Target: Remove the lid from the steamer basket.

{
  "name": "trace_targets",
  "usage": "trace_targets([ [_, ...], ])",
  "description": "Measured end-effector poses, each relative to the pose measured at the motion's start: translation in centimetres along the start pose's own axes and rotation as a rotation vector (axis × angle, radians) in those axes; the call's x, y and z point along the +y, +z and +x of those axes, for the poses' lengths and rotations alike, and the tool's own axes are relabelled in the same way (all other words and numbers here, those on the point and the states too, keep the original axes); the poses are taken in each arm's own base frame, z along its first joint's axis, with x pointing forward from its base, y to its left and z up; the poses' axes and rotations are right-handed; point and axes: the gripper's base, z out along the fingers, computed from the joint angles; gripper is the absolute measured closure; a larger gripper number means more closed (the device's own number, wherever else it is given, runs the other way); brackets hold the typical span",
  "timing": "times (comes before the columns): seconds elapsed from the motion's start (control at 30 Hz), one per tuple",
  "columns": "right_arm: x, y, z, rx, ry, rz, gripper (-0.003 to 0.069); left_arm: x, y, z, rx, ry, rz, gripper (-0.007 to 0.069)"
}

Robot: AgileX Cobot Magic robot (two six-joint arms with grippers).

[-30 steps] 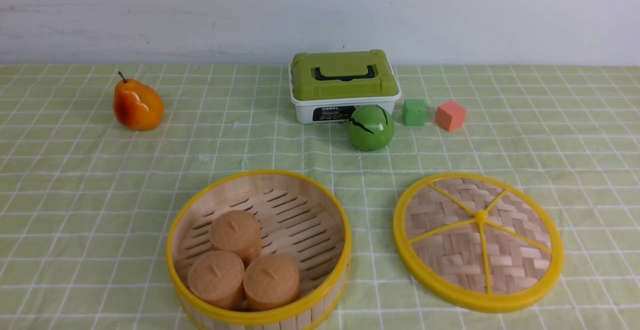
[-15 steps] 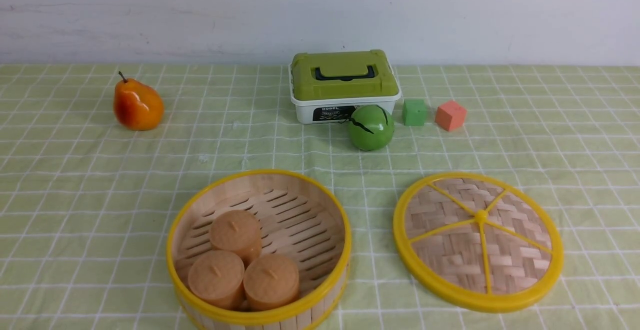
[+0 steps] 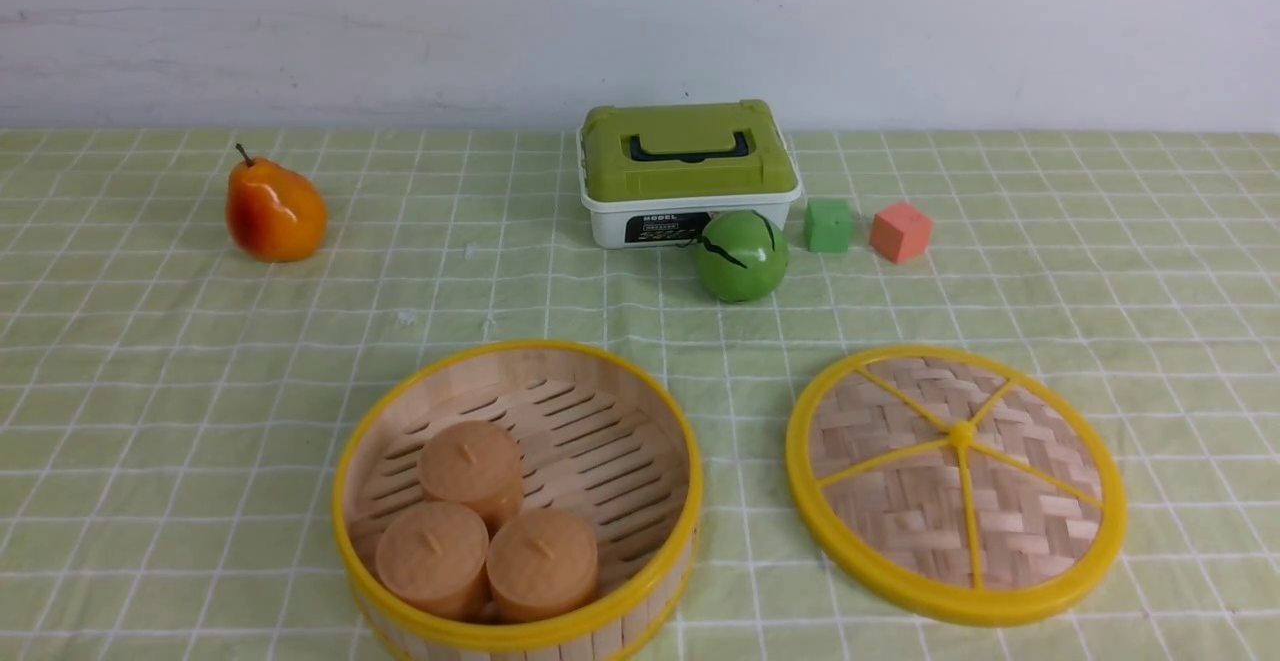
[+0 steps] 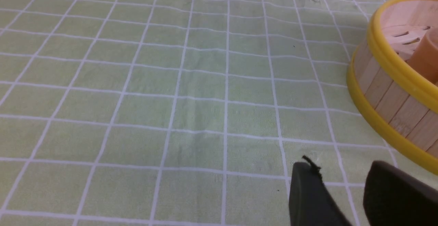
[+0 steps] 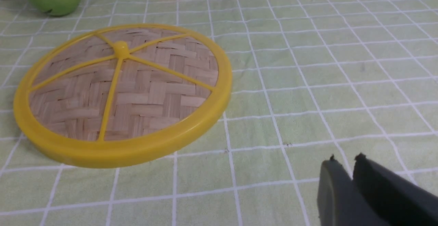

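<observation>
The steamer basket (image 3: 640, 411) stands uncovered near the front middle, with three tan buns (image 3: 472, 463) inside. Apart from it, on the cloth to its right, the lid (image 3: 930, 511) lies flat, spokes and knob facing up. Neither gripper shows in the front view. In the left wrist view my left gripper (image 4: 338, 167) hovers over bare cloth beside the basket wall (image 4: 386, 99), open and empty. In the right wrist view my right gripper (image 5: 345, 158) sits low over the cloth, off the lid (image 5: 137, 96), its fingers nearly together and nothing between them.
At the back stand a white box with a green top (image 3: 688, 173), a green ball (image 3: 742, 255), a green cube (image 3: 829, 225) and an orange cube (image 3: 901, 231). An orange pear (image 3: 275, 211) sits back left. Green checked cloth (image 3: 150, 391) covers the table.
</observation>
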Motion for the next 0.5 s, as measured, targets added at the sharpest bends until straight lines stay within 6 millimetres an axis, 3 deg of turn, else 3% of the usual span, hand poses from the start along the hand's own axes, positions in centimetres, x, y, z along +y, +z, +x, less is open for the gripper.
trace_targets([
  [0.5, 0.0, 0.0, 0.0, 0.0, 0.0, 0.0, 0.0581, 0.0, 0.0, 0.0, 0.0, 0.0, 0.0, 0.0386],
])
